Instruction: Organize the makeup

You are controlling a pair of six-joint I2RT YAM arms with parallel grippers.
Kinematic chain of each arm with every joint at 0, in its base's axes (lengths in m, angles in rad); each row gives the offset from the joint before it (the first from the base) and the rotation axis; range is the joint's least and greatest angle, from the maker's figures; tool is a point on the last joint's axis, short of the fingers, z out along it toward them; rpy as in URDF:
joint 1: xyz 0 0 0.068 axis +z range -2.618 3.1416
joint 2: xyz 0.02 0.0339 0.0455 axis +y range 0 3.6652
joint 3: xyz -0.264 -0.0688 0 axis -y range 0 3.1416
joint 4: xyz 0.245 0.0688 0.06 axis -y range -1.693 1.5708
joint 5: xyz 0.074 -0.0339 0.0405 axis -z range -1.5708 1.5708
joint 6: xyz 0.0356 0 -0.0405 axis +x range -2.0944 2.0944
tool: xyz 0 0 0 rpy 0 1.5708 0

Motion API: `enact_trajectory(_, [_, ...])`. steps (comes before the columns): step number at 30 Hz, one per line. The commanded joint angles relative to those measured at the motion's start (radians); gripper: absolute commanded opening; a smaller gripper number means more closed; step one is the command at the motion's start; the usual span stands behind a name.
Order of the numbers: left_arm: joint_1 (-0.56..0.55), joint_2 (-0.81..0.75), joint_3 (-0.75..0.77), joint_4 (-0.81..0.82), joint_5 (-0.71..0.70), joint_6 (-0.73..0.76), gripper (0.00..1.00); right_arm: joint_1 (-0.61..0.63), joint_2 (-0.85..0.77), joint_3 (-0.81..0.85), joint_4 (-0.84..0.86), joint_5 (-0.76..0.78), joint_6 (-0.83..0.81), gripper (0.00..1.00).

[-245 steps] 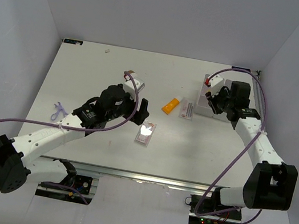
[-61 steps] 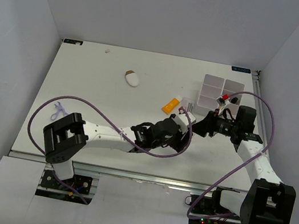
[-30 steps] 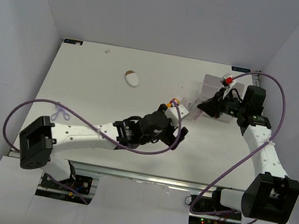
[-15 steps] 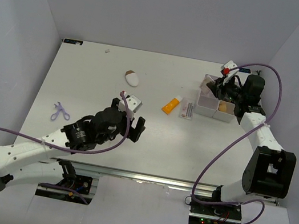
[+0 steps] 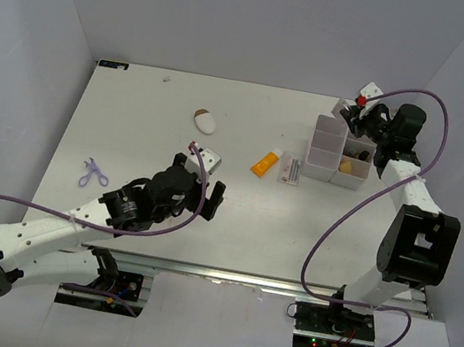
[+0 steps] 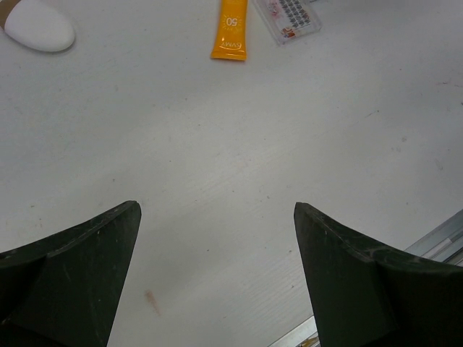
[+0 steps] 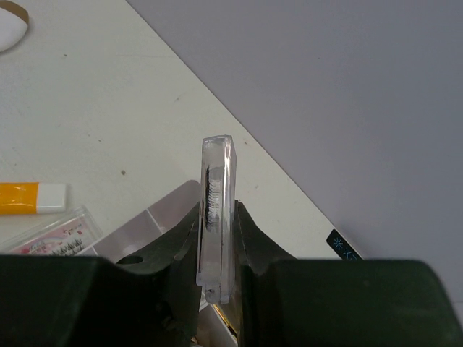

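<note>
My right gripper (image 7: 217, 242) is shut on a flat clear palette (image 7: 217, 195), held on edge above the back of the white box (image 5: 325, 147). From above, the right gripper (image 5: 354, 123) hovers over the box's far compartments. A tan sponge (image 5: 346, 166) lies in a near compartment. On the table lie an orange white-capped tube (image 5: 263, 163), a second palette (image 5: 291, 170) and a white-and-brown oval piece (image 5: 206, 121). My left gripper (image 5: 210, 198) stands open near the front of the table, its fingers (image 6: 94, 253) wide apart over bare surface. The tube (image 6: 231, 32) lies well ahead of it.
A small purple object (image 5: 93, 171) lies at the left side of the table. The white box sits near the back right corner, close to the side wall. The table's front rail (image 6: 441, 242) shows just right of my left gripper.
The left arm has pulled back from the tube and palette toward the front left, still open. The right gripper has carried its palette up and back over the box.
</note>
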Motion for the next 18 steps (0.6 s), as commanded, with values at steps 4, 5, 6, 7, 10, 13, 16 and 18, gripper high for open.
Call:
enact_trajectory(4, [0.017,-0.002,-0.003,-0.001,0.002,-0.008,0.98,-0.026,0.049,0.072,-0.030,-0.104,-0.114,0.13])
enact_trajectory(5, [0.017,0.000,-0.003,-0.001,0.004,-0.008,0.98,-0.026,0.052,0.070,-0.036,-0.110,-0.121,0.14])
enact_trajectory(6, [0.018,0.001,-0.003,0.000,0.008,-0.008,0.98,-0.026,0.057,0.070,-0.043,-0.117,-0.127,0.14])
enact_trajectory(7, [0.019,0.001,-0.002,0.001,0.013,-0.009,0.98,-0.026,0.062,0.073,-0.051,-0.124,-0.131,0.14])
enact_trajectory(10, [0.020,0.002,-0.005,0.002,0.023,-0.009,0.98,-0.026,0.084,0.093,-0.076,-0.132,-0.138,0.15])
enact_trajectory(13, [0.023,0.004,-0.003,0.002,0.026,-0.010,0.98,-0.026,0.108,0.117,-0.089,-0.114,-0.141,0.15])
enact_trajectory(16, [0.024,0.002,-0.003,0.003,0.028,-0.009,0.98,-0.027,0.131,0.144,-0.109,-0.102,-0.151,0.16])
enact_trajectory(18, [0.025,0.004,-0.005,0.002,0.029,-0.009,0.98,-0.027,0.146,0.162,-0.122,-0.096,-0.158,0.18])
